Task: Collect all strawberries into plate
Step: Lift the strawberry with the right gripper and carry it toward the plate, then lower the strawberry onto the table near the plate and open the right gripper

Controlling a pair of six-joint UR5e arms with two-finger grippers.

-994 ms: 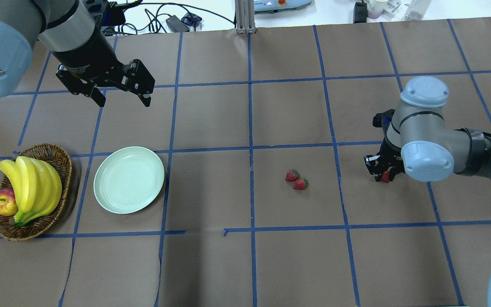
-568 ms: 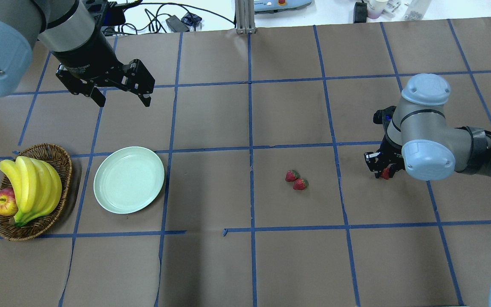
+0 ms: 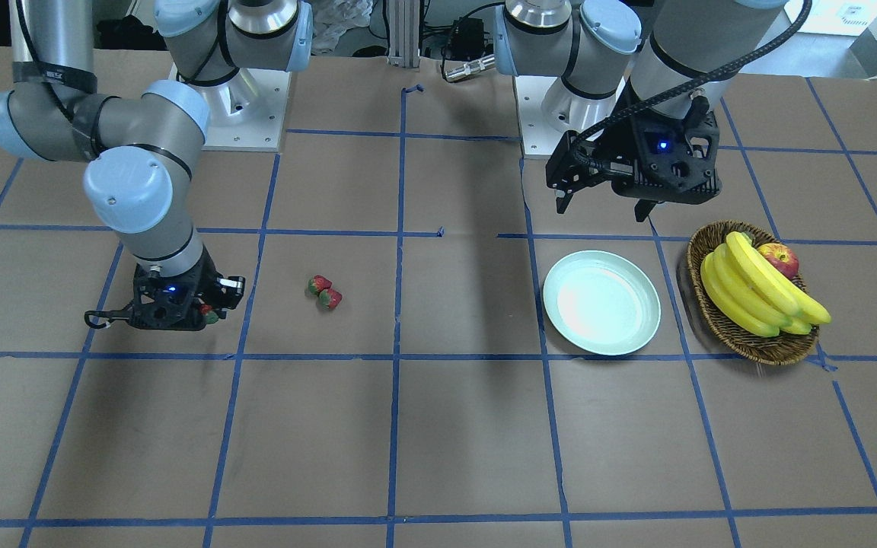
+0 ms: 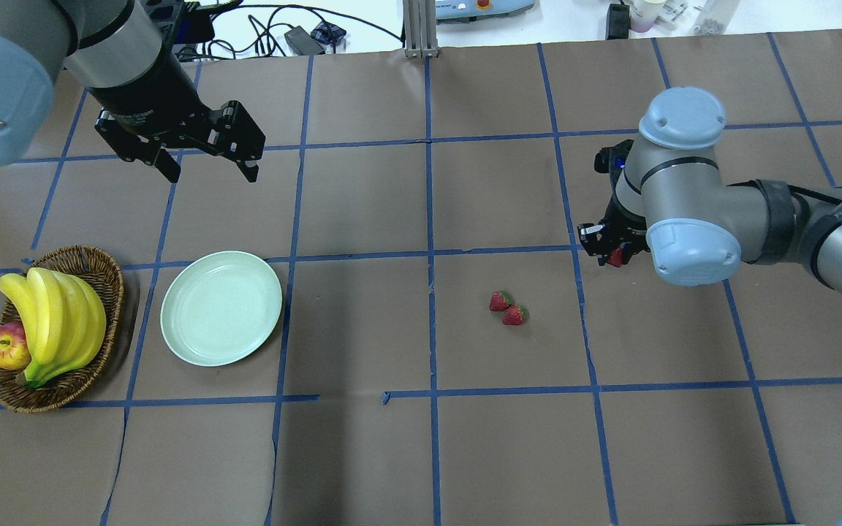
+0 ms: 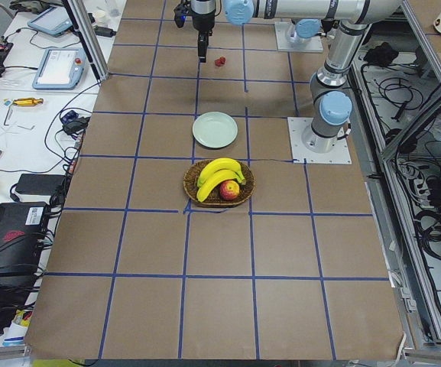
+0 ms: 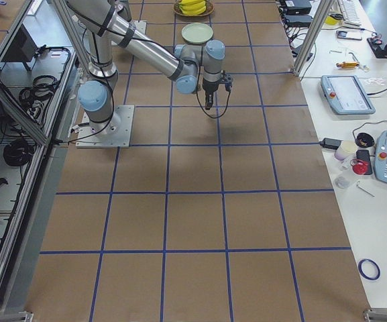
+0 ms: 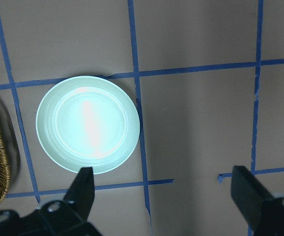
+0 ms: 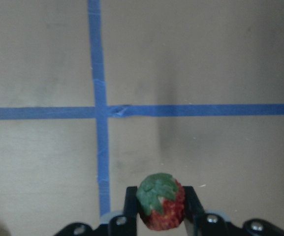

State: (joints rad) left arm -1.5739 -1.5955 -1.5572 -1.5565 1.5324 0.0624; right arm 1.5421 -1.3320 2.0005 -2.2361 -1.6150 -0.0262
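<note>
Qty: strawberries [image 4: 514, 315] x3, plate [image 4: 221, 307] x1, wicker basket [image 4: 92, 257] x1, banana bunch [image 4: 55, 321] x1, apple [image 4: 8, 347] x1. Left pincer [image 4: 211, 175] + right pincer [image 4: 615, 256] = 2.

Brown paper-covered table [image 4: 362, 453], blue tape grid [image 4: 429, 219]; white side bench [image 6: 381, 221] with grey teach pendants [image 6: 346, 94]; aluminium post [image 4: 421, 29] at edge.

Table [image 4: 362, 453]: plate [image 4: 221, 307]; basket [image 4: 96, 261]; two strawberries [image 4: 500, 301]

Your right gripper [image 4: 615, 256] hangs on the right side, wrist bent so it points straight down, fingers pinched on a strawberry [image 8: 160, 207]. Your left gripper [image 4: 210, 169] hovers at the far left, likewise pointing down, its two fingers spread wide apart.
</note>
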